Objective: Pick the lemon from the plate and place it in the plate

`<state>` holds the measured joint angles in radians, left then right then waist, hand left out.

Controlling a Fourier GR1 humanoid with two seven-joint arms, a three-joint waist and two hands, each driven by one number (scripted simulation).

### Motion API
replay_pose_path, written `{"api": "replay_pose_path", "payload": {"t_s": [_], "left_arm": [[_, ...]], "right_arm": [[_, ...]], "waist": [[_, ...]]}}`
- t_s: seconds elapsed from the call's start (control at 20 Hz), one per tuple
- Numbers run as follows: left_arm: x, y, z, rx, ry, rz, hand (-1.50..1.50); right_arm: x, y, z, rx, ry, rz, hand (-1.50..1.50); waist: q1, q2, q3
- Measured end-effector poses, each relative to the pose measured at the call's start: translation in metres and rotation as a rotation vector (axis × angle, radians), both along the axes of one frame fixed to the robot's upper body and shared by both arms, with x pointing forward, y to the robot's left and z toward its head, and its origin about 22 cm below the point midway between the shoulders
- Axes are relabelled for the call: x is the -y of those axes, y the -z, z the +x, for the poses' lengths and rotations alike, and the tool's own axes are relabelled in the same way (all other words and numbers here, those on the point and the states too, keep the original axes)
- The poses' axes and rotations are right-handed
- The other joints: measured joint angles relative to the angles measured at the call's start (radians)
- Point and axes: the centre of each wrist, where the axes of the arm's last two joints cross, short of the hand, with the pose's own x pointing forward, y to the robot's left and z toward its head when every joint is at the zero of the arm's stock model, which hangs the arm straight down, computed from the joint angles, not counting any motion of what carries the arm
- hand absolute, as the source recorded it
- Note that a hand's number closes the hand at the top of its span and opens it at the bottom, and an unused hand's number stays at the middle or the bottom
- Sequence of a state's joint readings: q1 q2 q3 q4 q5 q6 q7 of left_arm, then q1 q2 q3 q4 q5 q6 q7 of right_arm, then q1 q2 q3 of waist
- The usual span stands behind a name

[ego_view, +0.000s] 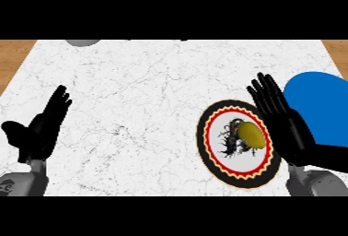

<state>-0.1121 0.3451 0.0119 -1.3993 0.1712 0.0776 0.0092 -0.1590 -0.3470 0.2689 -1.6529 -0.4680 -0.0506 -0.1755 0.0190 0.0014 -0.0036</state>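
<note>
Lemon [250, 134] on patterned plate [216, 161], just left of right robot hand [282, 120], fingers straight, ungrasped. Blue plate [319, 106] right of it. Left robot hand [42, 126] rests open. Pick, transfer remain.

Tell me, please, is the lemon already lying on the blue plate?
No, the lemon lies on the patterned plate, left of the blue plate.

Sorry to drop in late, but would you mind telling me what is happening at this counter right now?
Nothing is held yet. The lemon lies on the patterned plate with the black rim. The right hand stands open just beside it, fingers straight, between that plate and the blue plate at the right edge. The left hand rests open at the left, away from both plates.
</note>
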Motion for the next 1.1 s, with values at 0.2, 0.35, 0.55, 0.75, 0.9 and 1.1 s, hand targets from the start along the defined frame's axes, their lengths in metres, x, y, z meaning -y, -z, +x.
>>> {"api": "replay_pose_path", "payload": {"t_s": [0.2,0.35,0.55,0.75,0.9,1.1], "left_arm": [[0.009,0.009,-0.006,-0.044,-0.019,0.01,0.0],[0.015,0.015,-0.006,-0.095,-0.033,0.017,0.0],[0.022,0.028,-0.013,-0.163,-0.04,0.003,0.0],[0.039,0.031,-0.012,-0.174,-0.032,-0.005,0.0],[0.049,0.033,-0.012,-0.182,-0.03,-0.01,0.0],[0.059,0.03,-0.012,-0.189,-0.025,-0.005,0.0]], "right_arm": [[0.007,-0.011,0.014,-0.026,-0.214,-0.034,1.5],[0.014,-0.037,0.025,0.034,-0.381,-0.174,1.5],[0.033,-0.087,0.035,0.305,-0.331,-0.561,1.5],[0.059,-0.021,0.035,0.214,-0.302,-0.437,-1.5],[0.073,0.013,0.033,0.161,-0.379,-0.275,-1.5],[0.09,0.025,0.041,0.179,-0.478,-0.353,-1.5]], "waist": [[0.001,0.002,0.003],[0.007,-0.006,0.0],[-0.002,-0.014,0.001],[0.005,0.01,0.008],[0.014,0.016,0.01],[0.024,0.014,0.01]]}}
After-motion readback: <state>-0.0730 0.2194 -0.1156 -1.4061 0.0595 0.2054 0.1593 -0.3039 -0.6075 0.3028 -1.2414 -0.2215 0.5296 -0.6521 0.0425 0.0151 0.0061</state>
